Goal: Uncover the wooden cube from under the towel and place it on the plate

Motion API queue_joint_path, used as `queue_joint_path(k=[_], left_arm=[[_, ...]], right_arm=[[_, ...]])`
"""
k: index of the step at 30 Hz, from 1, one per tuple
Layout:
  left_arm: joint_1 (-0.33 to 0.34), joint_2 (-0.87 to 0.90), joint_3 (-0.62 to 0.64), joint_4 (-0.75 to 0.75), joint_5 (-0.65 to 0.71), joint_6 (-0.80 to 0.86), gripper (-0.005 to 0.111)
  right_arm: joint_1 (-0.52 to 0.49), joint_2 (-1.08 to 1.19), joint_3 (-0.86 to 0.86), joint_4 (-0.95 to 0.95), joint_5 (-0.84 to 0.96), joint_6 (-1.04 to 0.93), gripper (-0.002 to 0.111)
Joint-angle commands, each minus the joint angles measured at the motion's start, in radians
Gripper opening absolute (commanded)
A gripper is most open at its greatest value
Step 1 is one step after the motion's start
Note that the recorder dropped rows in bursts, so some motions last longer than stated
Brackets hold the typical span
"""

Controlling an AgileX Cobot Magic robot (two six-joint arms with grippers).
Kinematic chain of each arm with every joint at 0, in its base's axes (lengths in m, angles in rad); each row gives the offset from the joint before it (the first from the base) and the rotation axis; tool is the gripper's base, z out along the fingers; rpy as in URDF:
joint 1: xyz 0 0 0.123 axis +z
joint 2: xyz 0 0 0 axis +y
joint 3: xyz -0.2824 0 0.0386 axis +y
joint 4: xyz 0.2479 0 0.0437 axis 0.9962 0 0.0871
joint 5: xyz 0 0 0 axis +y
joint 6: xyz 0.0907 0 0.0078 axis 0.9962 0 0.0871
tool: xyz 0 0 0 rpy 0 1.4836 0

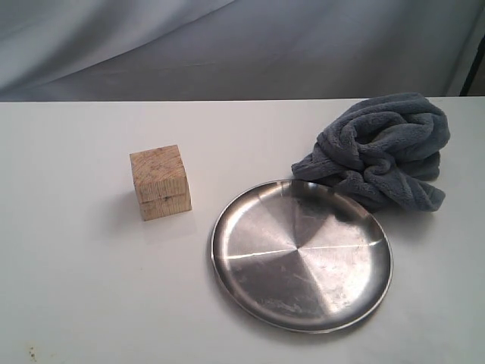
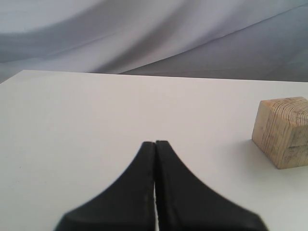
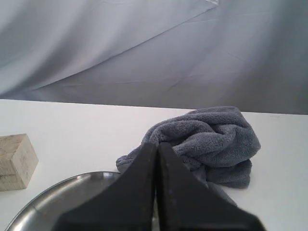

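Cube (image 1: 160,182), tan, grainy, dark-grooved

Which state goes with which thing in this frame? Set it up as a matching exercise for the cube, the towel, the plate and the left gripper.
Column one:
1. wooden cube
2. towel
3. plate
4. left gripper

Column two:
A. bunched in a heap by the plate's far right rim
B. fingers shut, holding nothing
C. shiny, nothing lying in it
D. uncovered, standing apart to the left of the plate in the exterior view

Pairs: 1-D, 2-A, 3-C, 4-B
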Motion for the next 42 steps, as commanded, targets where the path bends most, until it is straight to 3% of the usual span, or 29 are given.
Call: queue_joint_path(k=[1, 18, 29, 42], left_arm=[[0.001, -0.004, 0.004, 0.000, -0.007, -0.004, 0.000], [0.001, -0.004, 0.004, 0.000, -0.007, -0.004, 0.000], [0.001, -0.004, 0.004, 0.000, -0.007, -0.004, 0.000], [0.001, -0.004, 0.004, 0.000, -0.007, -0.004, 0.000]], right_arm=[[0.002, -0.106, 0.061, 0.018, -0.044, -0.010, 0.000], [0.002, -0.164, 0.097, 0.020, -0.067, 0.001, 0.000], [-0.166, -0.472, 0.166, 0.016, -0.076, -0.003, 0.000], [-0.189, -0.537, 0.294, 0.012, -0.093, -0.003, 0.000]])
